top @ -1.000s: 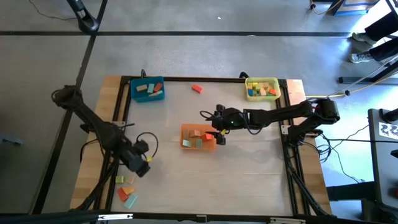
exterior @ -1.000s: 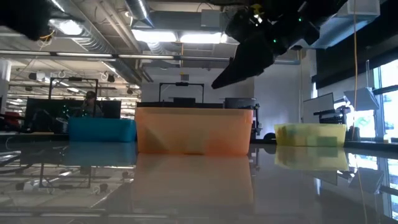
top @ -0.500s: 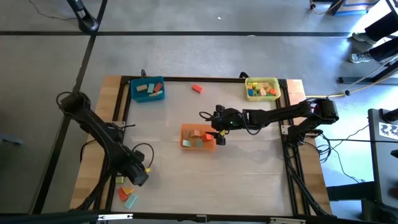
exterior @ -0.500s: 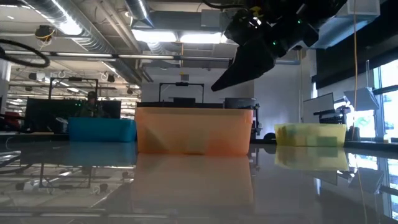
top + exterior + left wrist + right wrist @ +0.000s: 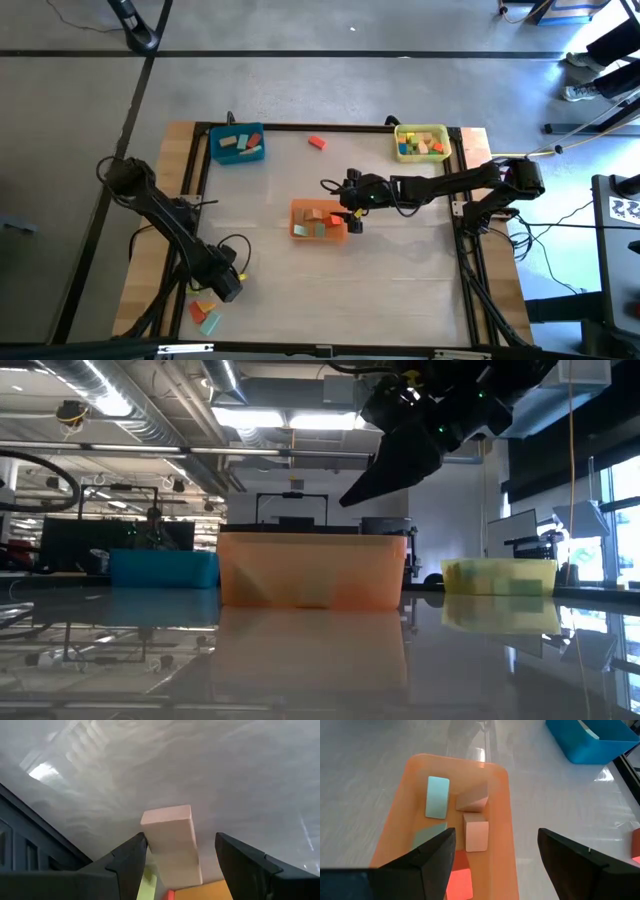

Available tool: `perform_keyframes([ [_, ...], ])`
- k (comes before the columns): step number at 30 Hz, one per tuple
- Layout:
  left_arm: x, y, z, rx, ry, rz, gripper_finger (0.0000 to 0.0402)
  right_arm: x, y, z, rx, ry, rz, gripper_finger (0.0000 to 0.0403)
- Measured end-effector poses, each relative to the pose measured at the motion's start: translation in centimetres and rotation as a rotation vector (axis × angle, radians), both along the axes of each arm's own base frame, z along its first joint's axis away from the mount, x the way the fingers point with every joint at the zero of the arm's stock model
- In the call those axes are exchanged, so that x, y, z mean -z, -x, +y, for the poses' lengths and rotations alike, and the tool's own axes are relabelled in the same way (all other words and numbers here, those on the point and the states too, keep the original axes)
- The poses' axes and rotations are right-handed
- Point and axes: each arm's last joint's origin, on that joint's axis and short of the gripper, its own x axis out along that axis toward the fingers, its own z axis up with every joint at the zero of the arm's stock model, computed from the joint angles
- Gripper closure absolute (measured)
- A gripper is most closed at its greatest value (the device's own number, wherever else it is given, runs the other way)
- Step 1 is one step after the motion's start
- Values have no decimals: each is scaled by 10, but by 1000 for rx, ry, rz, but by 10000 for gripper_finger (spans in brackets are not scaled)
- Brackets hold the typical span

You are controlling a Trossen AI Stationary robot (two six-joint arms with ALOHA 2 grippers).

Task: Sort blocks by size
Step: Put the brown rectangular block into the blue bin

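1. Blocks lie in several groups. Four loose blocks (image 5: 204, 308) show just beside the left gripper (image 5: 228, 287), at the table's near left corner: yellow-green, red, orange and light blue. One red block (image 5: 317, 142) lies alone, well away from both grippers, between the blue tray (image 5: 237, 144) and the yellow tray (image 5: 421, 141).
2. There are three trays: blue, yellow and an orange tray (image 5: 318, 220). The right gripper (image 5: 349, 213) hovers at the orange tray's edge.
3. The right wrist view shows the orange tray (image 5: 500, 820) holding a light blue block (image 5: 437, 797), two tan blocks (image 5: 476, 832) and a red block (image 5: 457, 882) partly cut off between the fingers. The right gripper's fingers stand wide apart and hold nothing.
4. The left wrist view shows a tan block (image 5: 172, 842) standing on the table between the left gripper's spread fingers, not touching either. Bits of yellow-green and orange blocks are cut off at the edge.
5. The low view shows only tray walls. The orange tray (image 5: 312, 570) hides its blocks, and the right gripper (image 5: 385, 465) hangs above it. The left gripper is not seen there.
6. Blocks in the blue and yellow trays are too small to count from above.
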Motion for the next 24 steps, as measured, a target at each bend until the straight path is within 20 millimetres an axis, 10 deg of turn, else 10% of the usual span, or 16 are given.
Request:
perform_keyframes([
  [24, 2, -7, 1, 98, 35, -40, 282, 1, 2, -2, 59, 34, 25, 125],
])
